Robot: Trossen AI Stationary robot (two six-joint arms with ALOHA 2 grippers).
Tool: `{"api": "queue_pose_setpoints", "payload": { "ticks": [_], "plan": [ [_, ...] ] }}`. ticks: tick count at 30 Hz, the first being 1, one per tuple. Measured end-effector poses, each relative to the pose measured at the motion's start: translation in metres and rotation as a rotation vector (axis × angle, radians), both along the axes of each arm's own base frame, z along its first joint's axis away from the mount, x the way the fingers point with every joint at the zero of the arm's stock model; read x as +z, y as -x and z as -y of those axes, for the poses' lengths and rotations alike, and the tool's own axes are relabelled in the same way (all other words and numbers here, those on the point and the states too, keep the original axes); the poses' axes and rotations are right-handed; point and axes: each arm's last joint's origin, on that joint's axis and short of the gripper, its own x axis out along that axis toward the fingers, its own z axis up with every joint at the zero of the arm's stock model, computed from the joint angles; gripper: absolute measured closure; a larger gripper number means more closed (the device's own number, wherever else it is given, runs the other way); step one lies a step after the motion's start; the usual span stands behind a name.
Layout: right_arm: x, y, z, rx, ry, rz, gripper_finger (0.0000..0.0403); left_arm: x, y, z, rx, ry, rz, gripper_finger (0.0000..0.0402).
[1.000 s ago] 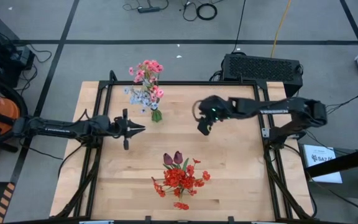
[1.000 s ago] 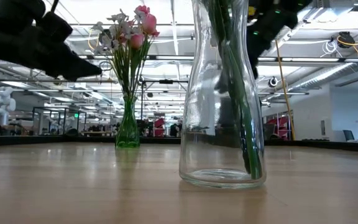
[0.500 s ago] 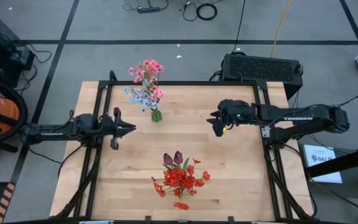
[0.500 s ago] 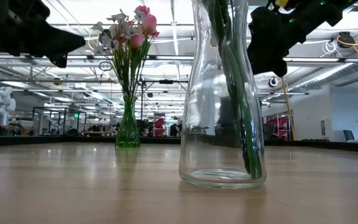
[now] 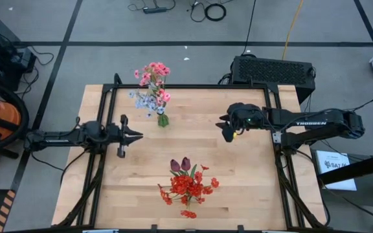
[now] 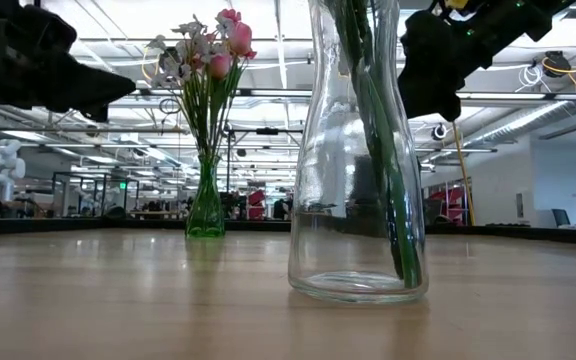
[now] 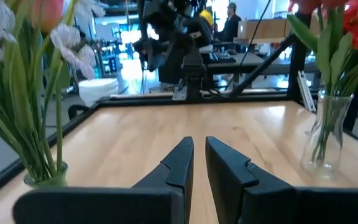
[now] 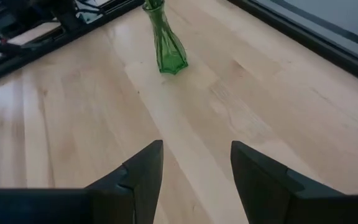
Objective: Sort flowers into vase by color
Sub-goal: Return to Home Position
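Note:
A small green vase (image 5: 163, 120) stands at the table's far middle and holds pink blossoms (image 5: 155, 72) and pale blue-lavender sprigs (image 5: 146, 100), stems down inside it. A clear glass vase (image 6: 358, 200) near the front edge holds red clusters (image 5: 188, 186) and dark maroon tulips (image 5: 180, 165). My left gripper (image 5: 139, 135) hovers shut, left of both vases, pointing toward the table's right. My right gripper (image 5: 226, 133) hovers open right of the green vase (image 8: 165, 43), tilted down at bare wood. Neither gripper holds a flower.
A black box (image 5: 274, 68) sits past the far right corner, and a black frame rail (image 5: 109, 97) runs round the tabletop. Bare wood (image 5: 193, 139) lies between the two grippers and the vases. The left wrist view shows the right arm (image 7: 173, 37) across the table.
My left gripper drew back toward the table's left edge, staying shut. My right gripper pulled away from the table's middle toward the right edge as its arm folded back, then held still. The vases and flowers stayed where they were.

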Motion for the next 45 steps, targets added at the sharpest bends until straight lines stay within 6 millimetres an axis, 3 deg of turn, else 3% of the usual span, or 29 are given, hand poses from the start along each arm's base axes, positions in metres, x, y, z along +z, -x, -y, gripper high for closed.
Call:
{"api": "queue_pose_setpoints", "payload": {
  "ticks": [11,19,25,31,45],
  "plan": [
    [-0.006,0.003,-0.004,0.205,0.064,-0.039,0.0222,-0.008,0.000,0.000,0.007,0.004,-0.087,0.0352],
    [-0.024,0.039,-0.011,0.255,0.097,0.124,0.0222,-0.009,0.000,0.000,0.008,0.004,-0.087,0.0352],
    [-0.050,0.065,-0.016,0.271,0.098,0.336,0.0222,-0.009,0.000,0.000,0.008,0.004,-0.088,0.0352],
    [-0.093,0.087,-0.020,0.222,-0.025,0.521,0.0222,-0.009,0.000,0.000,0.009,0.004,-0.088,0.0352],
    [-0.088,0.106,-0.035,0.263,0.048,0.546,0.0222,-0.009,0.000,0.000,0.011,0.005,-0.089,0.0352]
  ]
}}
